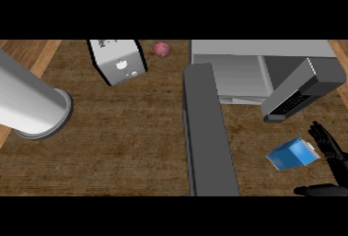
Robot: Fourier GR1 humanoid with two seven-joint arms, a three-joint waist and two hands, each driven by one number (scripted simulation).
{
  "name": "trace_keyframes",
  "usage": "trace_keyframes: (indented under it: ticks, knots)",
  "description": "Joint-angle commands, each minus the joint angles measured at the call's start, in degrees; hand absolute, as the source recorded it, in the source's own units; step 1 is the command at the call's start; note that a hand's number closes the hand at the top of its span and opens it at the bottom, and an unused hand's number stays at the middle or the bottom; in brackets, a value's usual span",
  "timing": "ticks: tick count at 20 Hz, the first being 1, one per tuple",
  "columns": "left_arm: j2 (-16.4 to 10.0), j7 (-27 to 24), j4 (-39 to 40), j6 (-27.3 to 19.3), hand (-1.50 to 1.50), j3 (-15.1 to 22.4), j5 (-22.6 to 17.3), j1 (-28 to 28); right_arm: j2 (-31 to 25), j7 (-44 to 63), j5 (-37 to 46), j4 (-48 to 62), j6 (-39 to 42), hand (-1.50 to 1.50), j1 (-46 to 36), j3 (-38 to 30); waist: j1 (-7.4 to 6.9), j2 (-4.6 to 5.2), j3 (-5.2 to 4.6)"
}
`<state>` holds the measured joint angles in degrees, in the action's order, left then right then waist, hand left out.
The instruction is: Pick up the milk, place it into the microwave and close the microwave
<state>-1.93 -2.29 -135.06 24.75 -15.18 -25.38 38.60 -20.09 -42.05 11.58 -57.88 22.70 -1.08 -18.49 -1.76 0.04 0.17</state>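
Head view: milk (pixel 293 155) beside right robot hand (pixel 329 144).

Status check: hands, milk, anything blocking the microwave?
Right hand open, fingers beside milk, not gripping. Left hand not in view. Milk on counter, right of open microwave door. No loose object between milk and microwave.

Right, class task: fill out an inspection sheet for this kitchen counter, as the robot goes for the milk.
Surface: brown counter, lighter wood along its left edge.
Job's things: blue milk carton on the counter, outside the microwave; its door stands open.
Clutter: white box, small reddish item, pale cylinder.
Hands: right hand open beside the milk carton; left hand not in view.
Cables: nothing seen.
Surroundings: nothing seen beyond the counter.
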Motion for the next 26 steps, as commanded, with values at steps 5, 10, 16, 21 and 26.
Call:
trace_keyframes:
  ticks: [5,10,16,21,26]
  knots:
    - [0.39,-1.39,-2.39,3.15,-1.50,-2.06,-5.76,1.70,-0.40,-16.18,5.77,18.92,-4.35,-1.50,-6.22,2.80,0.09,0.11,0.02]
    - [0.68,-0.79,-3.64,2.80,-1.50,-1.86,-6.15,1.60,-0.51,-16.61,5.60,27.00,-4.66,-1.50,-13.13,3.30,-0.40,0.32,0.11]
    - [-0.95,-1.40,-2.33,4.21,-1.50,-3.62,-8.40,1.87,-0.91,-20.03,3.40,32.65,-1.69,-1.50,-14.78,2.87,-0.70,0.49,0.21]
    - [0.84,-2.42,-2.00,5.67,-1.50,-2.00,-6.15,3.63,0.88,-21.92,3.36,35.42,-0.24,1.50,-15.76,4.63,-0.75,0.37,0.18]
    - [-0.63,0.27,-5.26,4.74,-1.50,-2.49,-9.60,4.64,0.82,-23.35,3.66,36.28,-1.17,1.50,-17.76,5.94,-0.65,0.38,0.21]
